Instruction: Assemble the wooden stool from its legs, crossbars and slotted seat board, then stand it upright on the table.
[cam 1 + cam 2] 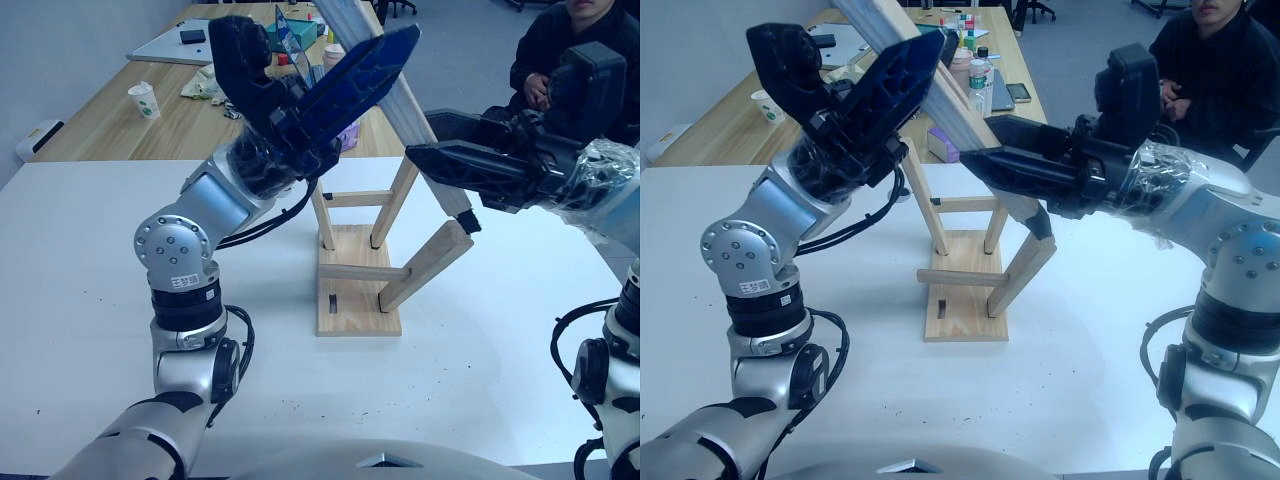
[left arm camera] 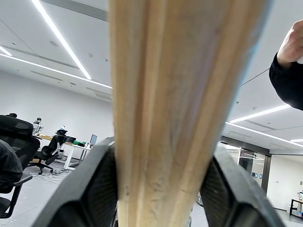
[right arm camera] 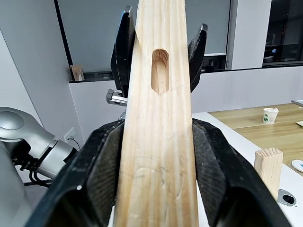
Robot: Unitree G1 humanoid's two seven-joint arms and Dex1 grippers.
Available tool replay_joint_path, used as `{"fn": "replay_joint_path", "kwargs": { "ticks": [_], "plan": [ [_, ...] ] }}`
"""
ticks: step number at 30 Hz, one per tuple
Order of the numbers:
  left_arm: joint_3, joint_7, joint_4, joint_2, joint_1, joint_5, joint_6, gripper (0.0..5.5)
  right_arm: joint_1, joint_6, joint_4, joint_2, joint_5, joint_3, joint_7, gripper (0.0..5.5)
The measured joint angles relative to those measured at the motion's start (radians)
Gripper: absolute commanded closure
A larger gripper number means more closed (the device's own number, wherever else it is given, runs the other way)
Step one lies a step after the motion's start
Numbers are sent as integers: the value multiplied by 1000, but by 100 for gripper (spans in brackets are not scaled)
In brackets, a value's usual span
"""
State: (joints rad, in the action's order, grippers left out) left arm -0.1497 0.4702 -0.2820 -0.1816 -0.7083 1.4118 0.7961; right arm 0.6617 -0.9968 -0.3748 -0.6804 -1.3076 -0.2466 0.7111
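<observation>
Left gripper point(image 1: 355, 75) and right gripper point(image 1: 450, 170): jaws of each clamped on one leg point(image 1: 410, 115), held slanted above the seat board point(image 1: 355, 310). Seat board lies flat on counter point(image 1: 480, 340), partial frame point(image 1: 362, 271) standing on it

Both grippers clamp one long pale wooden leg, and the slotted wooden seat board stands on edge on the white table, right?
No: the left eye view shows the slotted wooden seat board flat on the white table. The left gripper and right gripper do clamp the pale wooden leg.
</observation>
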Motion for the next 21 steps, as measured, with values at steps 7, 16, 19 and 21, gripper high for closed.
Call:
{"fn": "replay_joint_path", "kwargs": {
  "ticks": [7,16,19,21],
  "plan": [
    [-1,20,5,-18,1,-25,-4,345,1,2,5,0,-3,12,-19,260],
    [-79,176,137,-201,12,-201,-49,347,-12,50,56,-124,132,-20,99,193],
    [-91,259,197,-279,91,-314,-96,347,-7,92,132,-151,205,-28,128,193],
    [-90,314,249,-317,178,-395,-134,347,1,106,175,-162,231,-45,148,193]
  ]
}}
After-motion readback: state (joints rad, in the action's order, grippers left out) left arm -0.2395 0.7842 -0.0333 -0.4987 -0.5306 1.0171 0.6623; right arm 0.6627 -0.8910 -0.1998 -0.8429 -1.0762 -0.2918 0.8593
